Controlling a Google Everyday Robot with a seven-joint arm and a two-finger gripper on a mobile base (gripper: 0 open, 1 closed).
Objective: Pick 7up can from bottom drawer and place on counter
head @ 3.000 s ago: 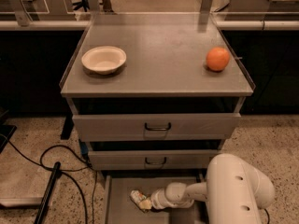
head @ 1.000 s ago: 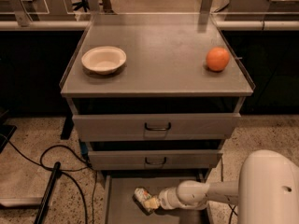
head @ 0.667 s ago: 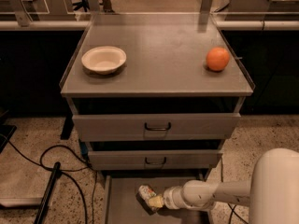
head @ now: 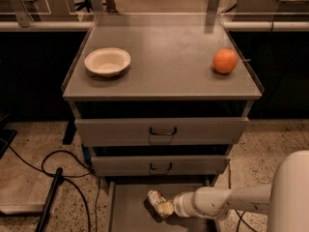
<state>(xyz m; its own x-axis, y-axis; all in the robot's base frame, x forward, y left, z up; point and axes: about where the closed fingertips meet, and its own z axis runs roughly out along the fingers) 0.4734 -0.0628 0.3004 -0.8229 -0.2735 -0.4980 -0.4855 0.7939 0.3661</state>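
The 7up can (head: 155, 197), small, silvery with an orange-red patch and dented, is over the open bottom drawer (head: 126, 211) at the foot of the cabinet. My gripper (head: 164, 208) reaches in from the right on a white arm and is shut on the can, holding it well above the drawer floor. The counter (head: 164, 57) is the wide grey top of the cabinet, well above the gripper.
A white bowl (head: 107, 62) stands at the counter's left and an orange (head: 225, 61) at its right. Two closed drawers with dark handles (head: 162, 130) are above the open one. Black cables (head: 53, 178) lie on the speckled floor at the left.
The gripper with the can has drifted to the right and well up over the bottom drawer, and the white arm has pulled back toward the right edge.
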